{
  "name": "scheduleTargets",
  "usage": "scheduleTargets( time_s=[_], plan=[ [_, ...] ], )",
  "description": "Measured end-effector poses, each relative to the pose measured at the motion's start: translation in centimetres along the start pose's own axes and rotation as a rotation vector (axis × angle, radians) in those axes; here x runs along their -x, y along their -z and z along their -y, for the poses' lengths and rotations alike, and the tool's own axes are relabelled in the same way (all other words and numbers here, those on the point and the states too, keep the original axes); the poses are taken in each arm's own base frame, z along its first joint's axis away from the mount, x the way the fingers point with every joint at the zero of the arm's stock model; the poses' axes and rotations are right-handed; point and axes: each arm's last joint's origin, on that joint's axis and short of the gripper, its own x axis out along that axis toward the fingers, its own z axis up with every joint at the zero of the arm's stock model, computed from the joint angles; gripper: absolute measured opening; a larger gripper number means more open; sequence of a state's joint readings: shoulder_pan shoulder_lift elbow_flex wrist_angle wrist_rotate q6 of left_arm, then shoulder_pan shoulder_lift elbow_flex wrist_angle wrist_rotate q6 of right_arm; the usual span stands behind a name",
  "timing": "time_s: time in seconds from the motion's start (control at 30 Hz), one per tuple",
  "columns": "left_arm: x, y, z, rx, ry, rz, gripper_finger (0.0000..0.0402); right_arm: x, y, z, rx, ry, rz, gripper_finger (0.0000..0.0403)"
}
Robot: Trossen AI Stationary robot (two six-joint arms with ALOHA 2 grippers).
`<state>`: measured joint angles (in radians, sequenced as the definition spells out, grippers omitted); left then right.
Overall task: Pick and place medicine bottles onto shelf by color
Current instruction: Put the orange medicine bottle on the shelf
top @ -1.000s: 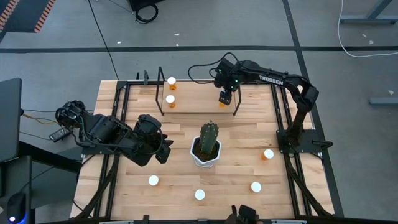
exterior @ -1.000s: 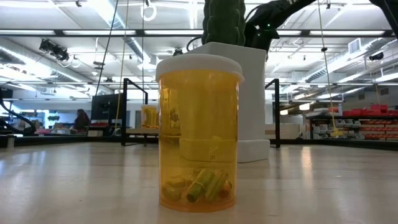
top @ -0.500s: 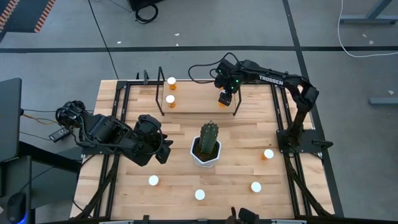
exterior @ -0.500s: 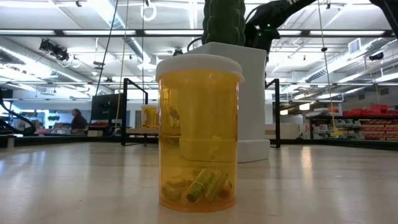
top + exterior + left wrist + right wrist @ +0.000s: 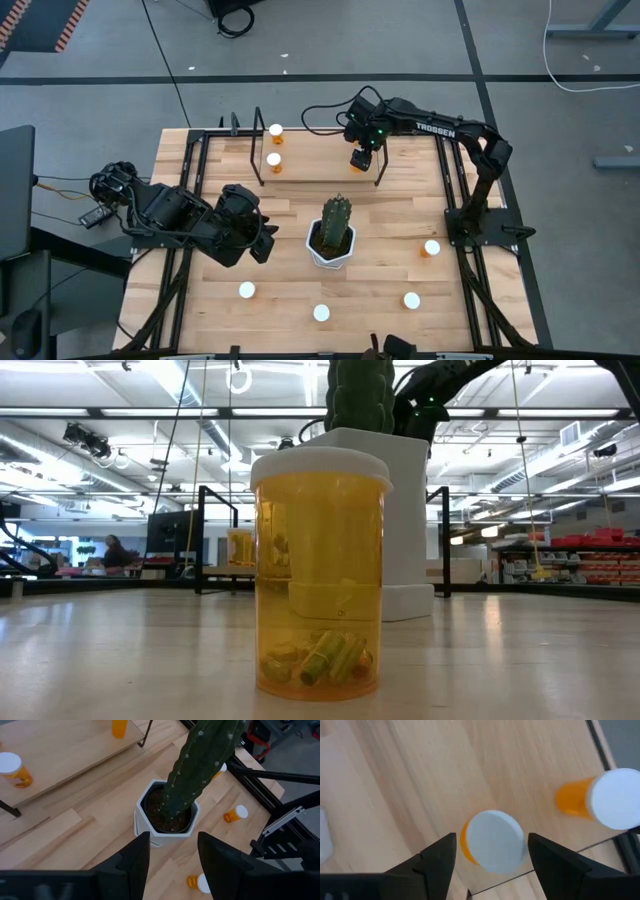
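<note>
Two bottles [image 5: 274, 145] with white caps stand on the left end of the shelf [image 5: 310, 165], at the far side of the desk [image 5: 390, 215]. We note the right end effector [image 5: 361, 160] over the shelf's right end, fingers spread, with a bottle [image 5: 491, 842] between them but not gripped; another bottle [image 5: 600, 799] stands near it. Four more bottles sit on the desk: one [image 5: 431, 247] right of the cactus [image 5: 334, 228] and three [image 5: 321, 312] along the near edge. The left end effector [image 5: 172, 860] hangs open just left of the cactus, holding nothing. In the low view we see one bottle [image 5: 320, 570] close up, containing small capsules.
</note>
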<state>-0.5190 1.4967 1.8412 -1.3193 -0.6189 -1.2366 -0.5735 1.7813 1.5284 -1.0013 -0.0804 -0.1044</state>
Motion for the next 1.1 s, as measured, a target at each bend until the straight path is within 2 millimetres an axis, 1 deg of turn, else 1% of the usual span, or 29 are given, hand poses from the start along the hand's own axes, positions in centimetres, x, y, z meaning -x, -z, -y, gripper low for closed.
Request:
scheduleTargets(
  time_s=[0.17, 0.87, 1.1],
  plan=[
    [0.00, 0.01, 0.00, -0.003, 0.000, 0.000, 0.0172, 0.00, 0.00, 0.01, -0.007, 0.005, 0.000, 0.0262],
    [0.00, 0.01, 0.00, -0.019, 0.000, 0.000, 0.0172, -0.01, -0.01, -0.01, -0.014, 0.005, 0.001, 0.0262],
    [0.00, 0.01, 0.00, -0.019, 0.000, 0.000, 0.0172, -0.07, -0.18, -0.67, 0.058, 0.037, 0.007, 0.0256]
  ],
)
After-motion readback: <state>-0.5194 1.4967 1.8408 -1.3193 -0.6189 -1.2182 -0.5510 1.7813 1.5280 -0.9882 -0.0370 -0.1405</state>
